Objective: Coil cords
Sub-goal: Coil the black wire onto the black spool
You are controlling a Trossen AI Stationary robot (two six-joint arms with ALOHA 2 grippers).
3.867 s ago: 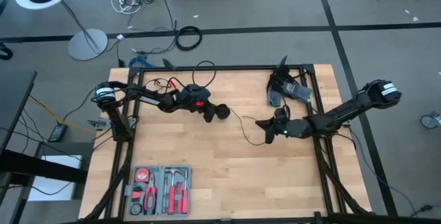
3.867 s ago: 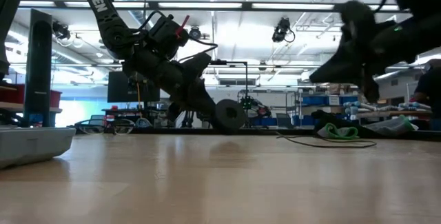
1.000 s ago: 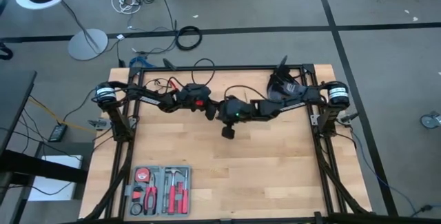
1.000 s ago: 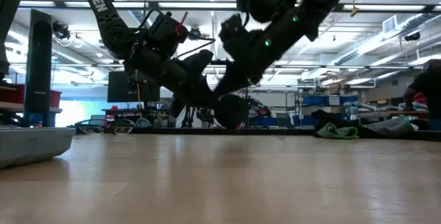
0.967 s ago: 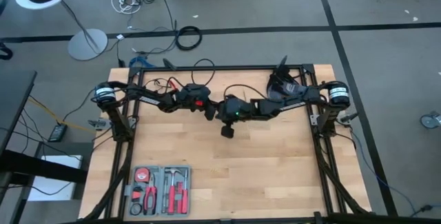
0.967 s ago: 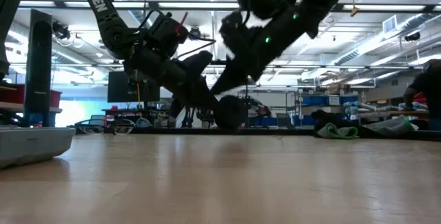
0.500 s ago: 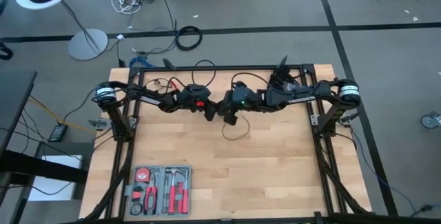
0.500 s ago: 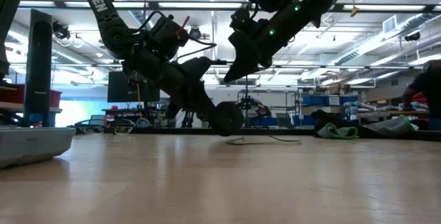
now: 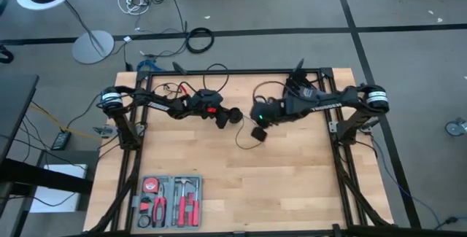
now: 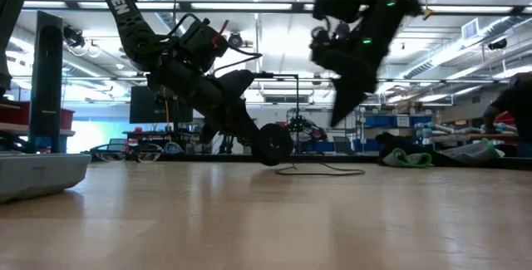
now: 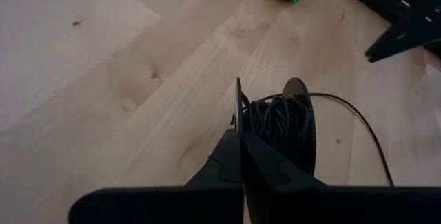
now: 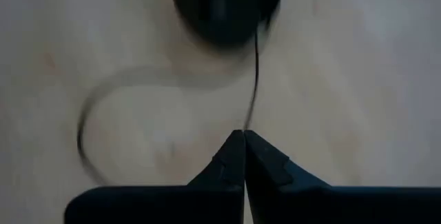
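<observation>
A round black puck (image 11: 286,124) carries the thin black cord wound between its two discs; it stands on edge low over the table's middle (image 9: 233,117) (image 10: 274,144). My left gripper (image 11: 239,131) is shut on it. From the puck the cord (image 12: 253,79) runs to my right gripper (image 12: 244,136), which is shut on it a little to the puck's right (image 9: 259,131) and raised above the table (image 10: 337,120). A slack loop of cord (image 9: 244,142) (image 10: 320,170) lies on the wood below. My left gripper pinches the rim of the puck's one disc (image 11: 238,107) between its two fingers, slanting down from the table's left. The puck stands on edge at the fingertips; whether it touches the table I cannot tell. My right gripper pinches a single strand of the cord (image 12: 249,124) at its fingertips, pointing steeply down. The strand runs on to the puck (image 12: 224,7).
An open tool case (image 9: 169,202) lies at the near left. A dark bundle with a green piece (image 9: 303,91) (image 10: 416,155) sits at the far right. Loose wires with red clips (image 9: 175,89) lie far left. Black frame rails (image 9: 343,157) border the table.
My right gripper has come down a little and gone left, toward the puck, and has tipped to point more steeply down, staying shut on the cord. A slack loop of cord now lies on the table.
</observation>
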